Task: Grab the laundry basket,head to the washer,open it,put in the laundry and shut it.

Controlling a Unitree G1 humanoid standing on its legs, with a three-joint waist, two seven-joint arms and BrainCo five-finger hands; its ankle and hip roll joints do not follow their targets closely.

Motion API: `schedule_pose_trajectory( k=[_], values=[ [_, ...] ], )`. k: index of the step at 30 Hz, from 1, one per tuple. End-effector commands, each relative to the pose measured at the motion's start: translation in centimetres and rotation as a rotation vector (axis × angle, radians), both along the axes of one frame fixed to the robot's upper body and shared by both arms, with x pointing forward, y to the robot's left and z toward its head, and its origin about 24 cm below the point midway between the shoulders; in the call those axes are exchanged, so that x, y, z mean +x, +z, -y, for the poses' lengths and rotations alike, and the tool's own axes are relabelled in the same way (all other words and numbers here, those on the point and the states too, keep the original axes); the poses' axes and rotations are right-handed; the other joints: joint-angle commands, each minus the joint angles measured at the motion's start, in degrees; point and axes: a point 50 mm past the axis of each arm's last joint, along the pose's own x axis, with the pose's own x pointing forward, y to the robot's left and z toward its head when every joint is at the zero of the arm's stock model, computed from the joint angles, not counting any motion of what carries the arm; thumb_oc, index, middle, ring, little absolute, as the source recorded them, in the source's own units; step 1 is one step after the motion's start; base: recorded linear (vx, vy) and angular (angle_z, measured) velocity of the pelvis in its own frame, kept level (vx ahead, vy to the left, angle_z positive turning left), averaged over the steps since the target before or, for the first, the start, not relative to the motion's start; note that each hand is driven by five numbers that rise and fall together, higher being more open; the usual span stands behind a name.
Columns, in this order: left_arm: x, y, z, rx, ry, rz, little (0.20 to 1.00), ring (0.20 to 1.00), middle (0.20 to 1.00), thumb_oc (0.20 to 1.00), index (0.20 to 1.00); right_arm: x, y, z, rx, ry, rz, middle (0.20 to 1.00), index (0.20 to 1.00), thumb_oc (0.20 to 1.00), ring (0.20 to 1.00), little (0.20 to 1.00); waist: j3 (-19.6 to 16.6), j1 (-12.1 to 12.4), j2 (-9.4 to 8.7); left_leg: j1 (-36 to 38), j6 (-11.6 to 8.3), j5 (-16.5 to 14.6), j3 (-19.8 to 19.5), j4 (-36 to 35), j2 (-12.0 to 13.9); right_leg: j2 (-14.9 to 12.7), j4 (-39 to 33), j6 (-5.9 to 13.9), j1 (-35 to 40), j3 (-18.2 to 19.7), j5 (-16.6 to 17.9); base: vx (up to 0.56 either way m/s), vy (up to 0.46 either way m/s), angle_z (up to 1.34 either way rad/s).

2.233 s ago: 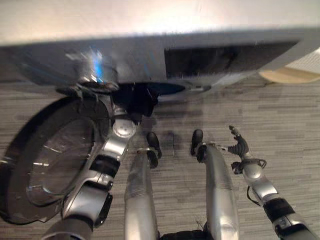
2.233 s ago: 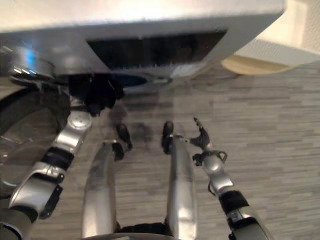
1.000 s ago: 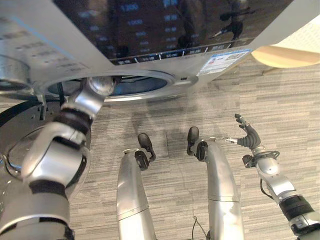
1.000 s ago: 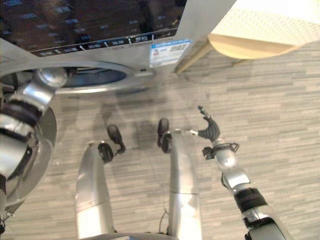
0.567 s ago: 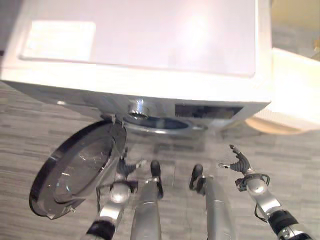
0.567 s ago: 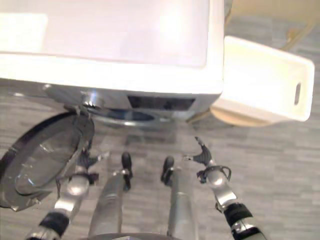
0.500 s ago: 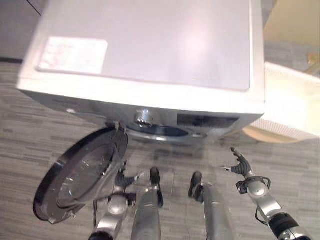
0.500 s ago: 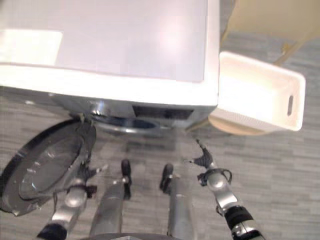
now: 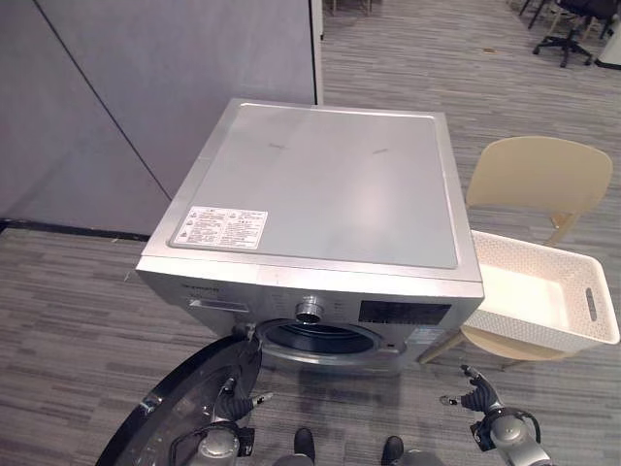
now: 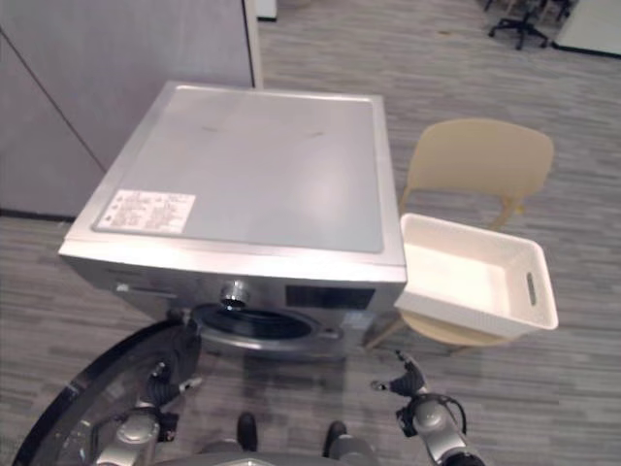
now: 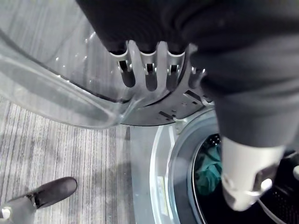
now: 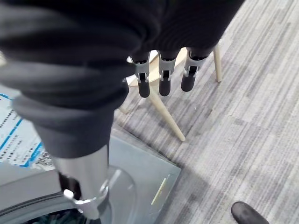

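The silver washer (image 9: pixel 320 184) stands in front of me with its round glass door (image 9: pixel 184 403) swung open to the left. Teal laundry (image 11: pixel 208 165) lies inside the dark drum (image 9: pixel 315 338). My left hand (image 9: pixel 223 439) is low beside the door's inner edge, fingers (image 11: pixel 147 77) straight and holding nothing. Off to the washer's lower right, my right hand (image 9: pixel 482 401) hangs open above the floor, fingers (image 12: pixel 163 77) spread. The white laundry basket (image 9: pixel 543 291) rests on a beige chair (image 9: pixel 539 175) right of the washer, with nothing showing inside it.
A grey partition wall (image 9: pixel 146 87) stands behind and left of the washer. The chair's wooden legs (image 12: pixel 166 114) slant down close to the washer's right front corner. Grey striped carpet (image 9: pixel 68 311) runs all around. Black office chairs (image 9: pixel 572 19) stand far back right.
The camera has lifted, so the whole washer top and basket now show. My left arm has come out of the drum and moved up beside the open door. The right hand stays open.
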Motion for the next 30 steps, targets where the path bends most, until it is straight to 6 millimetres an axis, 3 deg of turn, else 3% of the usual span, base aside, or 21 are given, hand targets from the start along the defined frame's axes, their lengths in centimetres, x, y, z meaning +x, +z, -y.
schedule_pose_trajectory(
  k=[1,4,6,7,8,9,12,14,17,19,22,23,25,26,30],
  values=[
    [3.0,1.9,-0.8,0.062,-0.005,0.123,1.0,1.0,1.0,1.0,1.0,1.7,0.7,-0.7,0.024,-0.004,0.056,1.0,1.0,1.0,1.0,1.0,2.8,-0.2,-0.28,-1.8,0.3,1.4,-1.0,-2.5,0.6,2.1,1.0,4.96,-3.0,8.7,2.0,-0.22,-0.121,0.25],
    [3.3,2.2,-0.9,0.066,-0.005,0.139,1.0,1.0,1.0,1.0,1.0,1.5,0.4,-1.0,0.026,0.011,0.039,1.0,1.0,1.0,1.0,1.0,2.3,0.7,0.08,-3.3,0.05,2.4,-1.7,-2.5,1.4,1.5,3.4,4.3,-1.4,9.2,0.9,-0.18,-0.182,0.1],
    [3.3,2.4,-0.8,0.056,0.01,0.155,1.0,1.0,1.0,1.0,1.0,1.4,0.3,-1.3,0.032,0.015,0.036,1.0,1.0,1.0,1.0,1.0,1.8,2.3,-0.7,-6.4,-1.1,5.4,-3.5,-2.5,1.7,2.4,-1.8,2.89,3.3,10.3,-2.5,-0.21,-0.262,0.45],
    [3.3,2.4,-0.8,0.057,0.011,0.155,1.0,1.0,1.0,1.0,1.0,1.4,0.3,-1.4,0.032,0.015,0.036,1.0,1.0,1.0,1.0,1.0,1.8,2.2,-0.72,-6.4,-1.11,5.5,-3.6,-2.5,1.7,2.4,-1.9,2.88,3.4,10.2,-2.5,-0.16,-0.196,0.56],
    [3.2,2.3,-0.7,0.056,0.017,0.152,1.0,1.0,1.0,1.0,1.0,1.3,0.2,-1.3,0.033,0.007,0.028,1.0,1.0,1.0,1.0,1.0,1.8,3.0,-0.78,-8.2,-2.12,7.5,-4.4,-2.5,1.9,3.1,-4.3,2.18,4.1,9.8,-3.1,-0.29,-0.308,0.47],
    [3.4,2.5,-0.3,0.039,0.017,0.171,1.0,1.0,1.0,1.0,1.0,1.6,0.4,-0.8,0.018,0.0,0.04,1.0,1.0,1.0,1.0,1.0,2.0,3.4,-0.34,-12.7,-4.5,10.6,-5.7,-2.5,2.8,4.9,-7.6,1.06,3.7,9.3,-2.7,-0.39,-0.356,0.37],
    [3.8,3.0,0.3,0.022,-0.006,0.207,1.0,1.0,1.0,1.0,1.0,1.3,0.6,0.7,-0.012,-0.05,0.043,1.0,1.0,1.0,1.0,1.0,3.0,2.5,-0.68,-12.9,-2.88,8.1,-1.4,0.2,2.2,3.5,-9.7,1.24,3.0,4.7,-0.8,-0.36,-0.178,1.39],
    [3.5,3.2,-0.2,0.028,0.002,0.217,1.0,1.0,1.0,1.0,1.0,0.4,0.2,1.4,-0.016,-0.091,0.015,1.0,1.0,1.0,1.0,1.0,2.7,1.5,-1.64,-11.2,-1.59,2.0,0.4,7.0,0.8,1.5,-10.7,1.03,2.5,1.5,0.8,-0.28,-0.066,0.94],
    [3.4,3.2,-0.5,0.032,0.017,0.214,1.0,1.0,1.0,1.0,1.0,-0.1,-0.2,1.4,-0.013,-0.101,-0.017,1.0,1.0,1.0,1.0,1.0,1.4,0.8,-1.36,-7.7,-1.26,-0.2,-0.2,5.8,-0.2,1.5,-11.0,1.08,2.4,0.2,1.0,-0.04,0.002,0.89],
    [3.2,3.2,-0.6,0.04,0.018,0.213,1.0,1.0,1.0,1.0,1.0,-0.4,-0.4,1.4,-0.017,-0.1,-0.032,1.0,1.0,1.0,1.0,1.0,0.7,0.6,-0.92,-6.5,-1.02,-0.1,-0.6,4.4,-0.5,1.9,-11.3,1.19,2.5,-0.2,1.2,0.06,0.044,0.39],
    [4.2,4.5,-2.4,0.17,-0.037,0.239,1.0,1.0,1.0,1.0,1.0,-0.8,-0.6,1.8,-0.014,-0.117,-0.044,1.0,1.0,1.0,1.0,1.0,-1.1,0.1,-1.02,-3.4,-0.67,0.2,-0.1,0.4,-1.2,1.8,-12.2,1.96,4.4,-0.7,1.4,0.18,0.159,0.31],
    [5.8,6.6,-4.0,0.275,-0.087,0.302,1.0,1.0,1.0,1.0,1.0,-1.1,-0.6,2.0,-0.018,-0.108,-0.052,1.0,1.0,1.0,1.0,1.0,-1.4,-0.3,-0.97,-2.1,-0.44,-0.1,0.0,-1.0,-1.7,1.4,-12.0,2.41,5.1,-0.4,1.6,0.21,0.213,-0.14],
    [7.3,8.6,-5.1,0.35,-0.128,0.365,1.0,1.0,1.0,1.0,1.0,-1.1,-0.4,2.2,-0.022,-0.1,-0.048,1.0,1.0,1.0,1.0,1.0,-1.6,-0.6,-0.99,-1.5,-0.23,-0.4,0.3,-1.6,-2.1,1.0,-11.9,2.91,5.2,0.2,1.8,0.21,0.245,-0.26],
    [10.8,13.6,-6.3,0.507,-0.217,0.513,1.0,1.0,1.0,1.0,1.0,-1.2,-0.1,2.5,-0.025,-0.079,-0.036,1.0,1.0,1.0,1.0,1.0,-1.8,-1.2,-1.14,-1.5,0.24,-1.1,0.5,-1.8,-2.7,0.4,-11.6,3.75,4.7,0.8,2.2,0.2,0.257,-0.31],
    [13.0,16.6,-7.3,0.583,-0.207,0.579,1.0,1.0,1.0,1.0,1.0,-0.9,0.1,2.5,-0.034,-0.054,-0.036,1.0,1.0,1.0,1.0,1.0,-1.4,-1.7,-1.45,-2.4,0.66,-1.6,1.0,-1.6,-3.0,-0.1,-11.2,4.47,3.1,1.7,2.9,0.06,0.12,-0.15]
  ],
)
